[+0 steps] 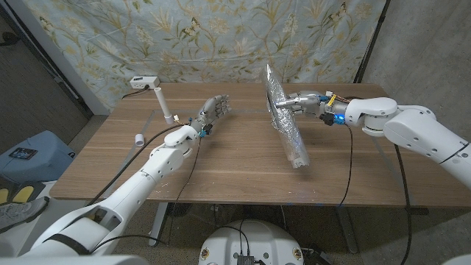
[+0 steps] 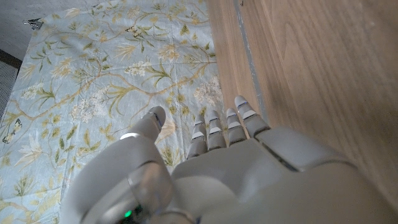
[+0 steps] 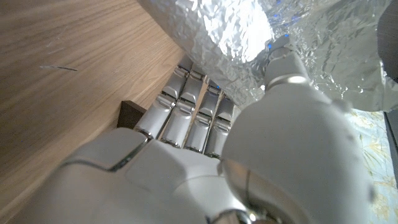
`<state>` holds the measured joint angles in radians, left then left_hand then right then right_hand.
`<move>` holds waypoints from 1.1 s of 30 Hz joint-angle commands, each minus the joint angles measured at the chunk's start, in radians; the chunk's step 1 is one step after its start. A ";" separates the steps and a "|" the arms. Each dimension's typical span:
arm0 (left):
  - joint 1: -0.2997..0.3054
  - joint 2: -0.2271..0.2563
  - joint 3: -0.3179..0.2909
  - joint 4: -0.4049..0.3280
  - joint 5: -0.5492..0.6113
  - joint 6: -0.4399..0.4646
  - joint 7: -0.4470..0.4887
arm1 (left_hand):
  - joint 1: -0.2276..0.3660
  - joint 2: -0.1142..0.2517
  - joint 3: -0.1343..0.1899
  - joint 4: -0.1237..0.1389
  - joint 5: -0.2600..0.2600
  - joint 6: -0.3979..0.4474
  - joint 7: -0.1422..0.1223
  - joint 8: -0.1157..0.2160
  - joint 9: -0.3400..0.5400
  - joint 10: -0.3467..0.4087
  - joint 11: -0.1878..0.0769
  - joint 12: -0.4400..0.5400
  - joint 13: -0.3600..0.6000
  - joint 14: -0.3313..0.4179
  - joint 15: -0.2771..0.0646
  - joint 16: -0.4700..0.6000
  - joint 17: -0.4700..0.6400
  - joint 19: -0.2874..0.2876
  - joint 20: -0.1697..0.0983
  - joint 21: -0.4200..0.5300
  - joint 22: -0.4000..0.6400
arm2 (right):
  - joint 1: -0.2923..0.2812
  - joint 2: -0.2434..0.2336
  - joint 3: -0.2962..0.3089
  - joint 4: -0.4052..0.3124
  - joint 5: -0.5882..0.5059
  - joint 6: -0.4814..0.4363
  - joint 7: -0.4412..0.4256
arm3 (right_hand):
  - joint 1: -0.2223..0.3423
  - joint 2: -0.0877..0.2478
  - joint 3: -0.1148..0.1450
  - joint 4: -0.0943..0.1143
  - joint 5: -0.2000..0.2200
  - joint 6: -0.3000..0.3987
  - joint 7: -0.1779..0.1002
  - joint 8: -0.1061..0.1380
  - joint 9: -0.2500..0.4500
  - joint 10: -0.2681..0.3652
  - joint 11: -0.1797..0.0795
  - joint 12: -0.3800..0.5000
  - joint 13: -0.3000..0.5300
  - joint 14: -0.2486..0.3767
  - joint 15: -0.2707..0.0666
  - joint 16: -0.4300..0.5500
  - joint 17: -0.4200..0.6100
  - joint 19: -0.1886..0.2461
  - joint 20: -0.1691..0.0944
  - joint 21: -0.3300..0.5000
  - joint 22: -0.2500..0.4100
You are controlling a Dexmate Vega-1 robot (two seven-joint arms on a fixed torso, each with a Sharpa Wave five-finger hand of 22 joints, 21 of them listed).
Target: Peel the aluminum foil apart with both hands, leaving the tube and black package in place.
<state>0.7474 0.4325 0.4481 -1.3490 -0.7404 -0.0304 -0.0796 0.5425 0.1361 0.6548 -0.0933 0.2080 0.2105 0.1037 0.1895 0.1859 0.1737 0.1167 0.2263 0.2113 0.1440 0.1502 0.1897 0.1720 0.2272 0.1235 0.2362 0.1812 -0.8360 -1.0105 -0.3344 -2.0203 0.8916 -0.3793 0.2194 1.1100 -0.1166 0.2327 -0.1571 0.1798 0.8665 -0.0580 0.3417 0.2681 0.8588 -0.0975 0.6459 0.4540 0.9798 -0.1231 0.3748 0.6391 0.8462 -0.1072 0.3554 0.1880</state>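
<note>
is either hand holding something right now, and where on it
The right hand grips the aluminum foil near the upper part of the sheet, lower end at the table. The left hand holds nothing, fingers apart.

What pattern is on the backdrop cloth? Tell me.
Pale blue with leafy vines and butterflies; the cloth shows best in the left wrist view.

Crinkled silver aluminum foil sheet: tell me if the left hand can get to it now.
Probably yes. The left hand is open with bare wooden table between it and the crinkled silver aluminum foil sheet, held by the right hand.
</note>
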 commanded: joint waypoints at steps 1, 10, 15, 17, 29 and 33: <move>0.048 0.103 0.009 -0.203 0.004 0.116 0.057 | 0.010 -0.022 -0.009 -0.032 0.013 0.004 0.017 0.005 0.003 0.022 0.008 0.014 0.006 0.050 0.005 0.018 0.006 0.035 0.011 0.006 0.004 | 0.015 -0.016 0.006 -0.032 0.060 -0.166 -0.126 | 0.170 0.183 -0.005 0.003 0.003 0.009 0.006 -0.006 0.004 0.023 -0.013 0.007 0.012 0.037 -0.112 -0.001 0.003 0.009 -0.003 0.008 0.005; 0.049 0.181 0.022 -0.334 -0.008 0.271 0.096 | 0.079 -0.045 -0.049 -0.082 0.024 0.024 0.034 0.013 0.002 0.102 -0.020 0.050 0.030 0.198 -0.034 0.070 0.033 0.148 0.034 0.050 0.017 | 0.040 -0.020 -0.008 -0.041 0.078 -0.258 -0.190 | 0.155 0.184 -0.011 0.010 0.003 0.011 0.014 -0.010 0.004 0.023 -0.008 0.007 0.011 0.042 -0.109 -0.004 0.008 0.013 0.006 0.014 0.005; 0.036 0.205 0.020 -0.377 -0.041 0.345 0.100 | 0.109 -0.045 -0.070 -0.082 0.025 0.032 0.064 0.015 0.002 0.131 0.008 0.070 0.047 0.250 -0.027 0.100 0.053 0.201 0.052 0.074 0.022 | 0.059 -0.022 -0.027 -0.040 0.058 -0.289 -0.207 | 0.152 0.185 -0.012 0.010 0.004 0.010 0.017 -0.013 0.005 0.023 -0.006 0.007 0.009 0.044 -0.110 -0.007 0.010 0.017 0.008 0.016 0.005; 0.031 0.213 0.021 -0.391 -0.049 0.365 0.098 | 0.116 -0.047 -0.077 -0.081 0.025 0.040 0.074 0.016 0.002 0.130 0.011 0.073 0.053 0.263 -0.017 0.108 0.059 0.211 0.059 0.079 0.023 | 0.063 -0.021 -0.032 -0.041 0.054 -0.299 -0.215 | 0.153 0.184 -0.012 0.009 0.004 0.011 0.017 -0.013 0.005 0.024 -0.006 0.008 0.010 0.045 -0.110 -0.008 0.009 0.018 0.009 0.017 0.005; -0.010 0.238 0.026 -0.449 -0.118 0.483 0.084 | 0.155 -0.074 -0.117 -0.083 0.024 0.055 0.106 0.011 0.003 0.160 0.032 0.109 0.088 0.337 -0.016 0.150 0.081 0.279 0.071 0.109 0.027 | 0.103 -0.013 -0.064 -0.046 0.021 -0.355 -0.235 | 0.159 0.186 -0.009 0.003 0.007 0.015 0.019 -0.018 0.006 0.025 -0.004 0.010 0.011 0.054 -0.111 -0.013 0.014 0.019 0.010 0.021 0.004; -0.028 0.239 0.034 -0.450 -0.137 0.498 0.054 | 0.165 -0.077 -0.125 -0.082 0.024 0.046 0.108 0.005 0.003 0.159 0.046 0.114 0.096 0.351 -0.016 0.159 0.086 0.291 0.073 0.115 0.028 | 0.122 -0.004 -0.074 -0.049 0.023 -0.397 -0.250 | 0.156 0.187 -0.011 0.004 0.007 0.017 0.020 -0.019 0.007 0.027 -0.005 0.013 0.012 0.060 -0.110 -0.013 0.017 0.022 0.010 0.024 0.004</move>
<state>0.7676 0.6407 0.4697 -1.7389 -0.8205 0.3794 0.0125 0.6921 0.0577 0.5388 -0.1750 0.2294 0.2570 0.2039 0.2001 0.1861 0.3289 0.1537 0.3331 0.3008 0.4786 0.1331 0.3400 0.2530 0.5050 0.1940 0.3443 0.2074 -0.7553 -1.0283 -0.3813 -2.0638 0.9340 -0.6783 0.0072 1.0964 -0.1030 0.2256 -0.1502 0.1819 0.8755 -0.0421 0.3267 0.2722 0.8645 -0.0919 0.6484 0.4541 0.9961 -0.1254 0.3597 0.6515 0.8570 -0.0963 0.3743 0.1880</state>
